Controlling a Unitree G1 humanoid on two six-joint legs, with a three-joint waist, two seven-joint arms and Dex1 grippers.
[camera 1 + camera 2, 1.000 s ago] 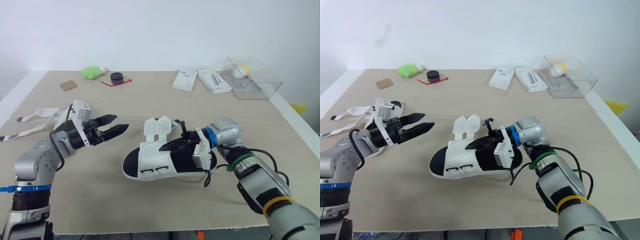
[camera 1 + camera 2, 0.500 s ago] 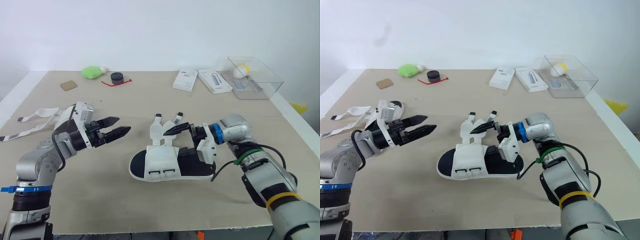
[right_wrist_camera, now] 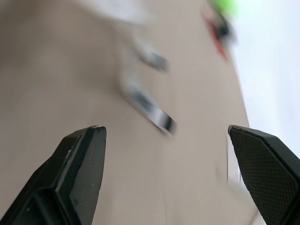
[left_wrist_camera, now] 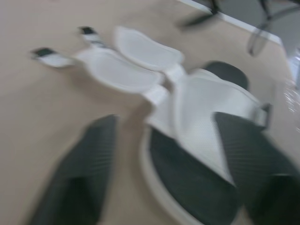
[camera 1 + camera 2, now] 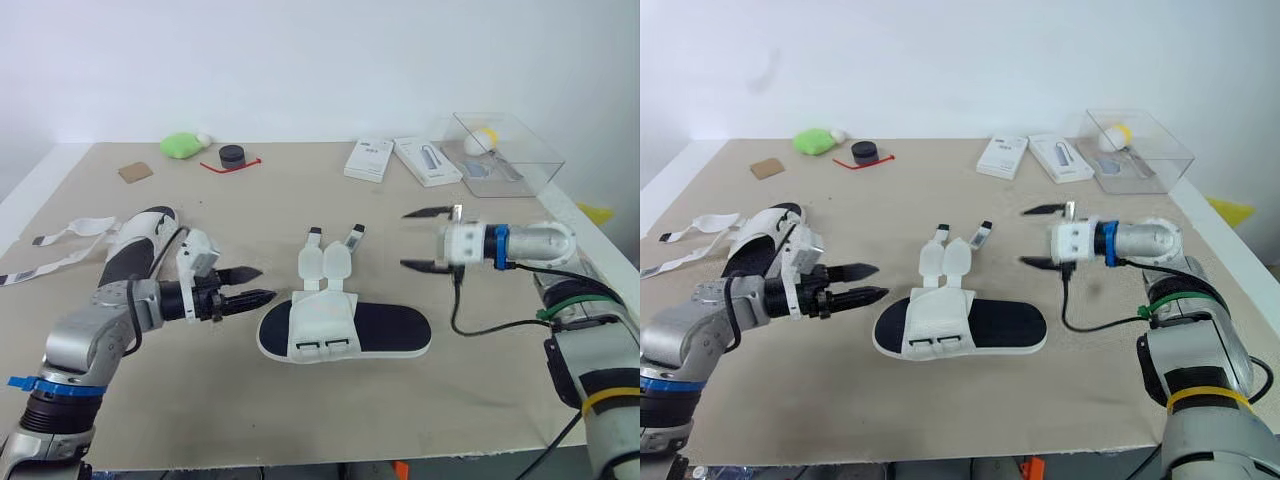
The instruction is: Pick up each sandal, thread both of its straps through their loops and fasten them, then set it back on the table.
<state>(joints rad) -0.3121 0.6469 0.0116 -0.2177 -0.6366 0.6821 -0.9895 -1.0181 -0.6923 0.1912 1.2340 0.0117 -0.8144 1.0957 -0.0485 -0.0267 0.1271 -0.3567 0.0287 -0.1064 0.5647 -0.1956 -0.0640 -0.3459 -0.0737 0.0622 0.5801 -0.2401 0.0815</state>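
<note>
A white sandal with a black sole [image 5: 345, 329] lies flat in the middle of the table. Its two loose straps [image 5: 326, 260] stick up from its far side, unthreaded. My left gripper [image 5: 256, 285] hovers low just left of the sandal's toe; it is open with a narrow gap and holds nothing. The left wrist view has the sandal [image 4: 206, 117] just ahead of the fingers [image 4: 79, 173]. My right gripper [image 5: 417, 239] is wide open and empty, raised to the right of the straps. A second sandal [image 5: 136, 245] lies at the left with long straps [image 5: 62, 234] trailing.
Along the back stand a green soft object [image 5: 180, 146], a black round lid [image 5: 233, 154], a cardboard square [image 5: 131, 172], two white boxes [image 5: 370, 160] [image 5: 428, 161] and a clear plastic box [image 5: 507, 156]. The table's right edge [image 5: 585, 235] runs close behind my right arm.
My right gripper opened, let go of the sandal and drew back to the right. The sandal now lies flat. My left gripper dropped toward the toe and its fingers narrowed.
</note>
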